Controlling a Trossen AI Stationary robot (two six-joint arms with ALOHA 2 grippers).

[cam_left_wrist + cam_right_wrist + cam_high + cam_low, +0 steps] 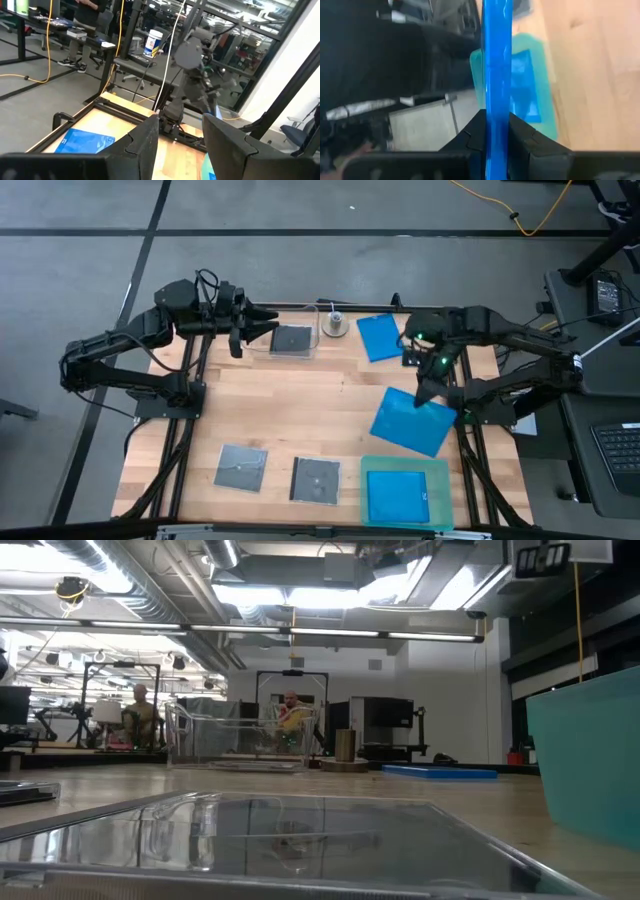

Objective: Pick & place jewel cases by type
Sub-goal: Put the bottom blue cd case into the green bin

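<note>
My right gripper [428,392] is shut on a bright blue jewel case [413,422], above the table's right side and on the far side of the teal-green tray [372,470]. A second blue case [397,496] lies flat in that tray, and a third [380,337] lies flat near the far edge. Two grey-black cases [241,468] [316,480] lie flat near the near edge. Another grey-black case [291,340] lies in the clear tub [314,352]. My left gripper [268,330] is open beside the tub's left end and touches nothing. My right gripper pinches the blue case between its two fingers at its far edge [497,117], which shows edge-on between the fingers [470,137]. The fingers come from the far side, slanting down. The case is lifted clear and tilted, reaching from the fingers toward the tray [540,65].
A small metal cylinder [335,325] stands by the tub near the far edge. Bare wood lies in the table's middle [300,405]. In the low view the nearest grey-black case [290,840] fills the foreground and the tray wall [590,750] stands at the right. People sit in the room beyond [290,715].
</note>
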